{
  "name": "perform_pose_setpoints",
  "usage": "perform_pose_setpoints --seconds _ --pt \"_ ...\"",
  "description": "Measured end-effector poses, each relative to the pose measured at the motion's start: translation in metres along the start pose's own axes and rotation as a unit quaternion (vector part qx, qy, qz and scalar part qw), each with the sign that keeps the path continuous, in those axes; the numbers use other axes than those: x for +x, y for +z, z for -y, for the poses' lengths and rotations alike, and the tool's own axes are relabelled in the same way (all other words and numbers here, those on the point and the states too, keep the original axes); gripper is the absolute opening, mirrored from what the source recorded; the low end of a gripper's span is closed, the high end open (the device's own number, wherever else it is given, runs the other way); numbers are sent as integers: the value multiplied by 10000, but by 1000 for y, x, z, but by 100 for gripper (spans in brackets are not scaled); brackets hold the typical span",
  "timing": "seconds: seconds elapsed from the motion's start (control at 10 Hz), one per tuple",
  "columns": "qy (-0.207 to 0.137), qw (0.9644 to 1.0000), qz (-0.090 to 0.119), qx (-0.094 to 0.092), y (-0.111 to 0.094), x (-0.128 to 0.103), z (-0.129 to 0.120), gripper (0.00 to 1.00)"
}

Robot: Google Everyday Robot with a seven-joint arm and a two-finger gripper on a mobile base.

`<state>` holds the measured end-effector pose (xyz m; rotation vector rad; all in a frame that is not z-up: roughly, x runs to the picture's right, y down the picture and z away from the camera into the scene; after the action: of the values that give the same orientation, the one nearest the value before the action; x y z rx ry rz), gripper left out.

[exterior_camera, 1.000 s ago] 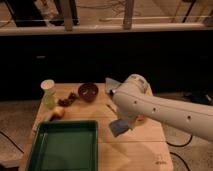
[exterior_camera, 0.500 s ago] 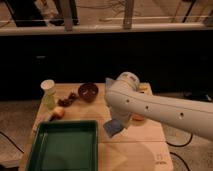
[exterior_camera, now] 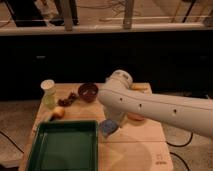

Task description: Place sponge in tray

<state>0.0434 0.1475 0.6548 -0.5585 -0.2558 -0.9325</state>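
From my console the tray [exterior_camera: 64,148] reads dark green, its floor a paler, shinier green. The sponge [exterior_camera: 108,127] is blue-grey, held just off the tray's right rim in my gripper [exterior_camera: 111,121], which is hidden behind the white arm [exterior_camera: 155,107] (that one has a row of small dark dots). The table [exterior_camera: 135,147] is light wood. I see a dark maroon bowl [exterior_camera: 88,92], a pale yellow-green cup [exterior_camera: 48,94] with a white lid, and an orange rim [exterior_camera: 136,118] beneath the arm.

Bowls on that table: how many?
2: a dark bowl at the back, an orange bowl largely hidden behind the arm. The hand carries the sponge beside the tray.
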Motion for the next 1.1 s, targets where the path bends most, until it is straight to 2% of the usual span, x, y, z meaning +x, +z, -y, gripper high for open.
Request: perform_pose_setpoints --seconds 1.1 --pt "-703 9975 27 107 -24 -25 44 3"
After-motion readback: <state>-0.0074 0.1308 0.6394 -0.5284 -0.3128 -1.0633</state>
